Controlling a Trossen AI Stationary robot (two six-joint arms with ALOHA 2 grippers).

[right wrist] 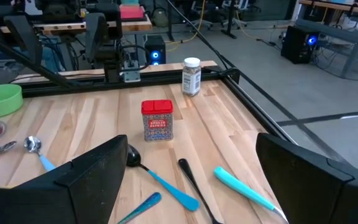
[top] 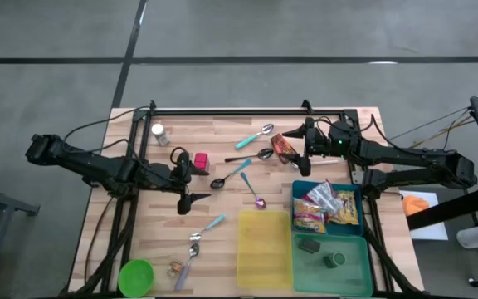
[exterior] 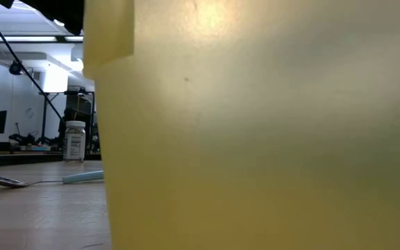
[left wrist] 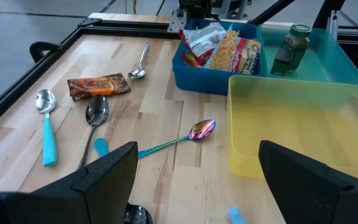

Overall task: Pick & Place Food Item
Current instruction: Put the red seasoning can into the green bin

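While both hands stand with fingers apart and hold nothing, the left hand (top: 186, 176) hovers mid-surface beside a red tin (top: 201, 161), the right hand (top: 303, 146) near the far edge by the brown snack bar (top: 284, 148) on the wooden surface (top: 222, 241), concrete floor around.

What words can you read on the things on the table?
Red tin: red label, "SMOKED PAPRIKA".
White-capped jar: label too small to read.
Snack bags in the blue bin: print too blurred to read.
Brown bar wrapper: print too small to read.
Green-lidded jar: label unreadable.
No other text here can be read for sure.
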